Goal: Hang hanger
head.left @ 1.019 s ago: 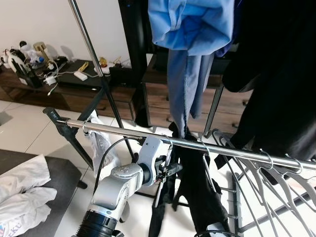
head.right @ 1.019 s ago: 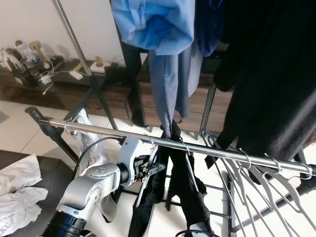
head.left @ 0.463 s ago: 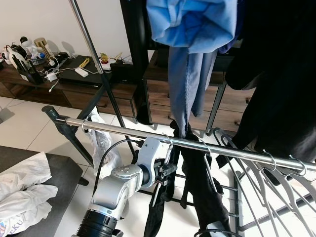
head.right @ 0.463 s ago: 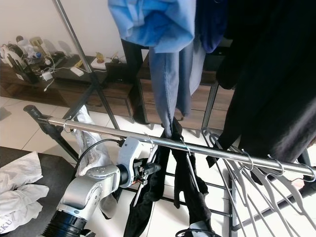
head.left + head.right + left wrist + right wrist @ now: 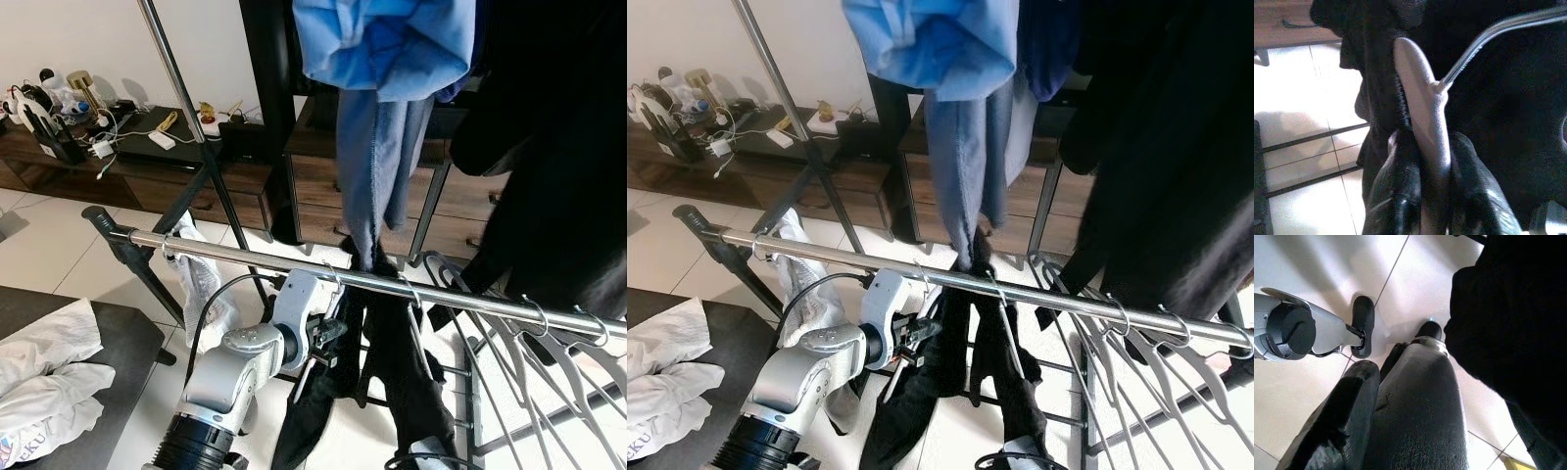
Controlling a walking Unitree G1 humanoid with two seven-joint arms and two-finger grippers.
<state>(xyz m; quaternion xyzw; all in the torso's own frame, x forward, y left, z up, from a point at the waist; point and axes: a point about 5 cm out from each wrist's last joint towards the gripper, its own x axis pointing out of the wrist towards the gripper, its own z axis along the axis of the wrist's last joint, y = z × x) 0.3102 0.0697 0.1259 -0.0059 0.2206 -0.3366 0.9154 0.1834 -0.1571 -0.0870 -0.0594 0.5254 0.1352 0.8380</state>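
Below rail (image 5: 245,258), hanger (image 5: 1422,117) lowered slightly.

A chrome garment rail (image 5: 245,257) slants across the scene — hooked over it are a hanger (image 5: 328,294) draped with a black garment (image 5: 387,362) and, further right, a bunch of empty grey hangers (image 5: 534,338). White tiled floor (image 5: 49,245) lies below — a white garment hangs above it.
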